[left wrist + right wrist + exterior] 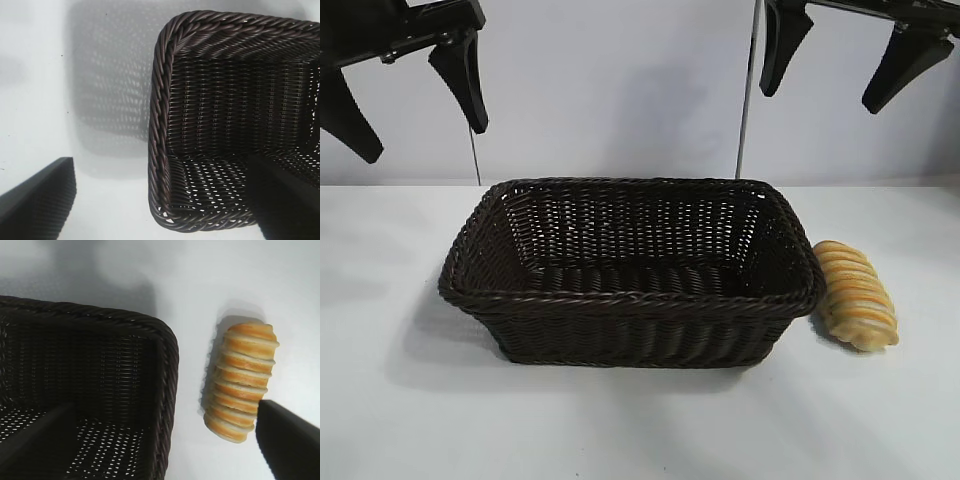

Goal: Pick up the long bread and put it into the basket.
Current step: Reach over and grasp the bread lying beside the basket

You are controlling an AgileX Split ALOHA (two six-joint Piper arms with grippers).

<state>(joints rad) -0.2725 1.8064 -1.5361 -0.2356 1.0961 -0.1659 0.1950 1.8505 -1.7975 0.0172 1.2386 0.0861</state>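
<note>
Woven basket on a pale surface, long bread outside it, both sets of jaws wide apart overhead.

Exterior view: the rectangular basket is dark-brown wicker with sloping sides and a braided rim; the oblong golden loaf, ridged crosswise in orange-brown and pale bands, lies on the smooth white surface just beside the basket's right end. The left gripper hangs high above the basket's left end, the right gripper high above its right end, each with black tapered fingers spread. Left wrist view: the left gripper looks down on a basket corner, one finger over bare surface, the other over the mesh floor. Right wrist view: the right gripper straddles the basket wall; the long bread lies between the wall and the outer finger, untouched.
</note>
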